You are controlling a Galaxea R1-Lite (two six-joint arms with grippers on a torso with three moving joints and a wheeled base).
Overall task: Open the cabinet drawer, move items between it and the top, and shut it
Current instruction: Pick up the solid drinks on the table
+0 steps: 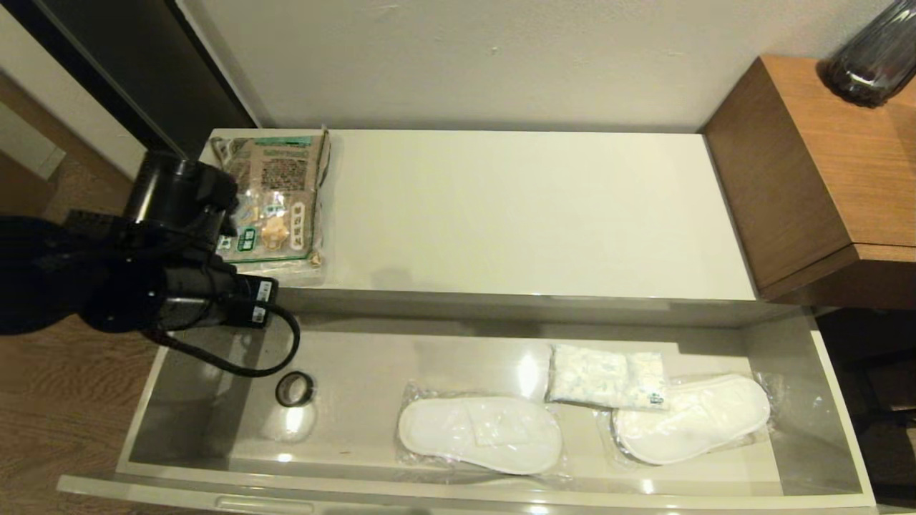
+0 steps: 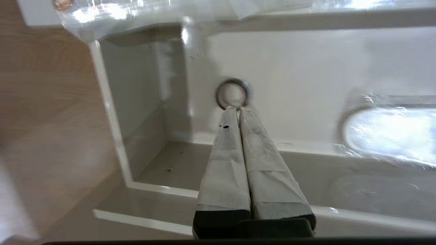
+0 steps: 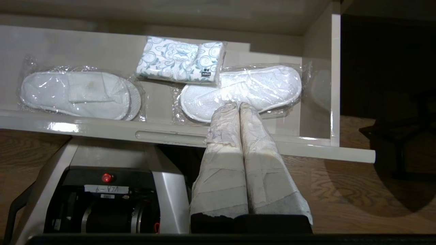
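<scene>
Here, nearest the robot, the right gripper (image 3: 238,108) hangs low in front of the open cabinet drawer (image 1: 458,493), over the wood floor beside the robot's base (image 3: 102,190); its taped fingers are pressed together, holding nothing. It does not show in the head view. The drawer is pulled fully out. Inside, toward its left end, the small black tape roll (image 1: 294,389) lies flat on the drawer floor, alone. Mid-drawer sits one pair of white slippers in clear plastic (image 1: 479,433), a second wrapped pair (image 1: 705,418) to the right of it. The white soft pack (image 1: 608,377) with a pale blue pattern lies toward the back, its right part overlapping the second slipper pair. The left gripper (image 2: 235,109) hovers above the drawer's left end, fingers closed flat against each other, empty; in the left wrist view its tips line up just short of the tape roll (image 2: 233,94), not touching as far as can be told. Farther back, the top (image 1: 529,214) carries the brown-and-green packet (image 1: 275,200) at its left end, flat, partly hidden by the left arm. Beyond, at right, a taller brown wooden unit (image 1: 809,179) holds a dark glass vessel (image 1: 873,57).
</scene>
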